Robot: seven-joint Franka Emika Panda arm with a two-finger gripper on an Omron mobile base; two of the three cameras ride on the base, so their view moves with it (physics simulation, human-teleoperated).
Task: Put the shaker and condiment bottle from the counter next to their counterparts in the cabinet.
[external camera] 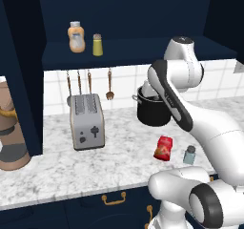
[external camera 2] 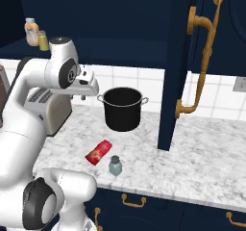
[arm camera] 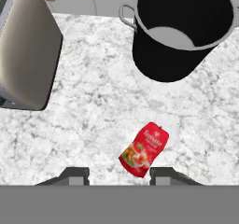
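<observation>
Marbled counter [arm camera: 84,111] bears flat red condiment bottle [arm camera: 143,149], black round pot [arm camera: 179,29].

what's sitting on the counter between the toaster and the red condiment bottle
Nothing. In the hand view, bare marbled counter runs from the toaster to the condiment bottle; the black pot stands off to one side.

The condiment bottle [external camera: 164,148], slim and red with a yellowish label, lies on its side on the counter [external camera: 95,163], in front of a black pot. The shaker [external camera: 189,155], pale grey-blue with a darker cap, stands upright just beside it. The counterparts [external camera: 86,39] stand upright side by side on the cabinet [external camera: 124,51] shelf.
</observation>
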